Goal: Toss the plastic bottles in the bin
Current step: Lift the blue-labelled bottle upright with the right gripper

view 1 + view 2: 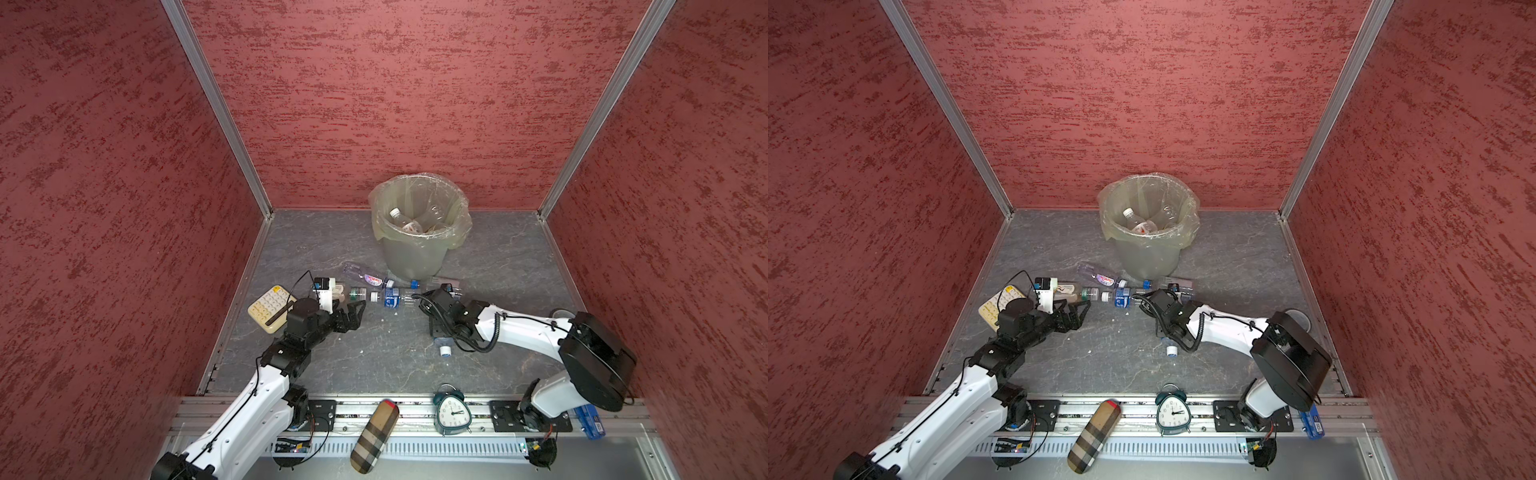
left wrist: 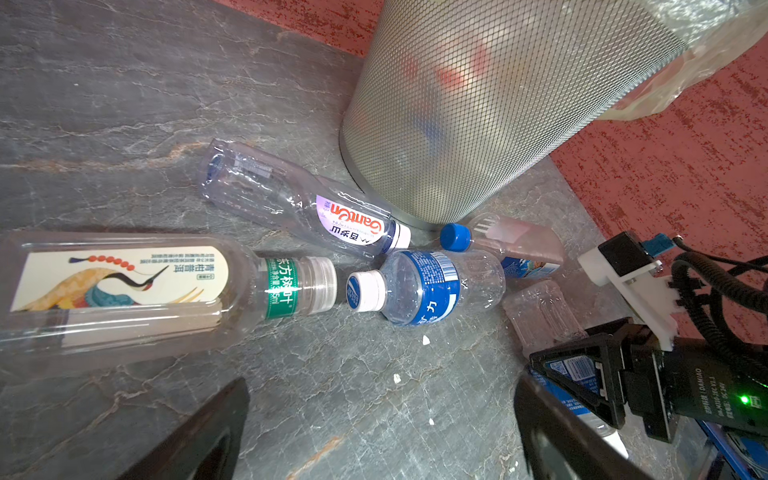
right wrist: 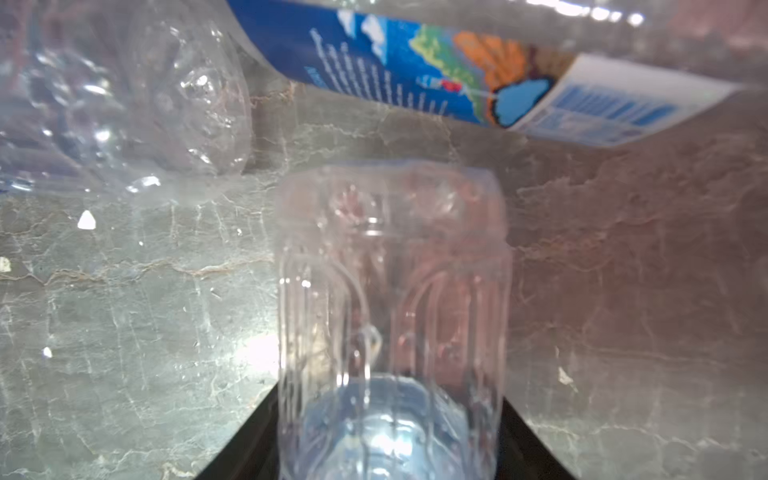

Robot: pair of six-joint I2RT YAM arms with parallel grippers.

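The right pincer (image 3: 390, 395) has its jaws pressed against both sides of a clear bottle (image 3: 390, 270) that lies on the grey floor (image 1: 507, 266). It holds the bottle by the labelled part, with the ribbed base poking out ahead. The left pincer (image 1: 354, 312), at nine o'clock from it, gapes wide and holds nothing.

The step in hand looks like the pick-up. Such a bottle has a thin wall, so I would squeeze only until it stops slipping, then lift straight up before turning. A blue-labelled bottle (image 1: 390, 297) lies just beside at nine o'clock and a blue-capped bottle (image 2: 511, 239) near at twelve, and a sideways drag would scatter them. The bin (image 1: 409, 257) stands at twelve o'clock, close behind that row, with a few bottles (image 1: 397, 214) already inside. The load should pass above the folded bag (image 1: 457, 232) at the rim and drop over the middle of the mouth.

In both top views the right arm (image 1: 511, 328) covers the jaws and most of the gripped bottle, so how firm the hold is cannot be told. The cap end of that bottle shows from under that arm. The bag clouds the count inside the bin.
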